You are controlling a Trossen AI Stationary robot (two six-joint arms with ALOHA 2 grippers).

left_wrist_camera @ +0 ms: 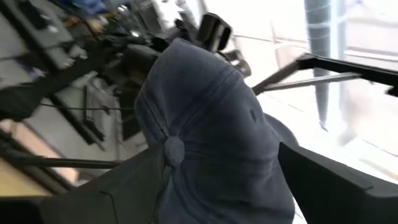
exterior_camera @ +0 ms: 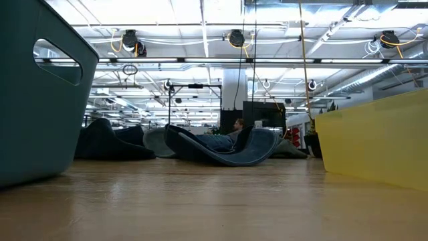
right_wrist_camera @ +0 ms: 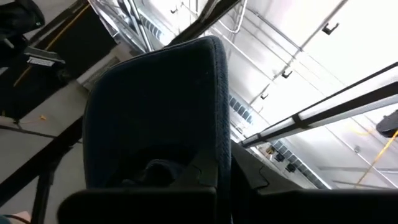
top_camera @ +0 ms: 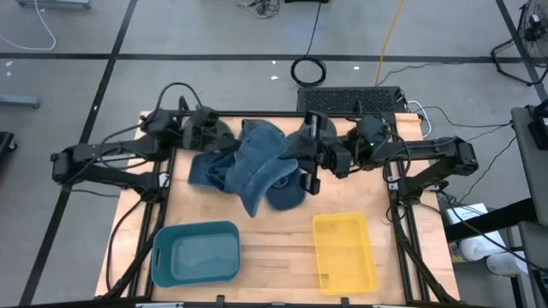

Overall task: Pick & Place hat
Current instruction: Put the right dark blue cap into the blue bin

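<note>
Nearest me in the high view sit the teal bin [top_camera: 196,253] at lower left and the yellow bin [top_camera: 343,252] at lower right. Beyond them, at centre, the blue hat [top_camera: 257,158] lies among other caps [top_camera: 207,169]. My left gripper [top_camera: 214,135] and right gripper [top_camera: 306,158] both meet the pile; only the wrist views show denim between each gripper's fingers, clamped. The low view catches the pile's curled brim [exterior_camera: 234,155], with both bins blocking its edges.

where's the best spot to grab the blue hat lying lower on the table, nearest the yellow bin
Take the hat by its brim edge, coming down from above on the side facing the yellow bin. That rim curls up off the table in the low view, so a finger could probably slip under it; the crown looks soft and crumpled.
</note>
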